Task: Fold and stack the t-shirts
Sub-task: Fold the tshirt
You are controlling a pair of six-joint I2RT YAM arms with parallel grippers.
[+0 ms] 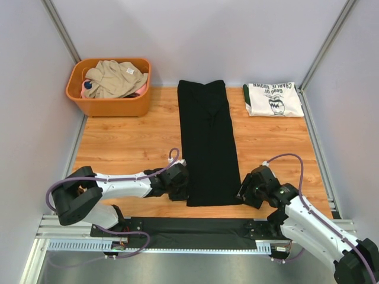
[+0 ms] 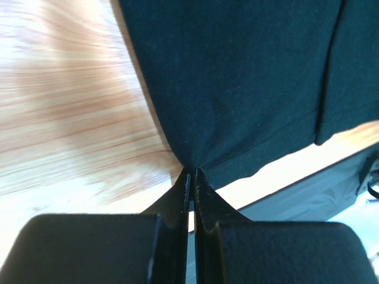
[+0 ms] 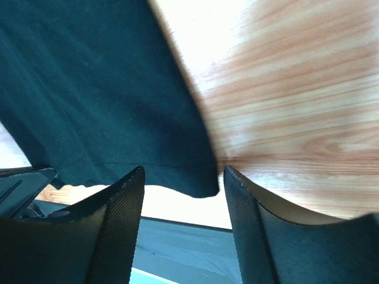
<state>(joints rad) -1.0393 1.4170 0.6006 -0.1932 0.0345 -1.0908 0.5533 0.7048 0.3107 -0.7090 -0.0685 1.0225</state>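
Note:
The black t-shirt lies folded into a long narrow strip down the middle of the wooden table. My left gripper is shut on its near left corner; in the left wrist view the fingertips pinch the hem of the cloth. My right gripper is open at the near right corner; in the right wrist view the jaws stand apart with the corner of the cloth between them, untouched. The white Charlie Brown t-shirt lies folded at the back right.
An orange basket with beige and pink clothes stands at the back left. A black mat lies along the near edge between the arm bases. Grey walls close in the table on three sides.

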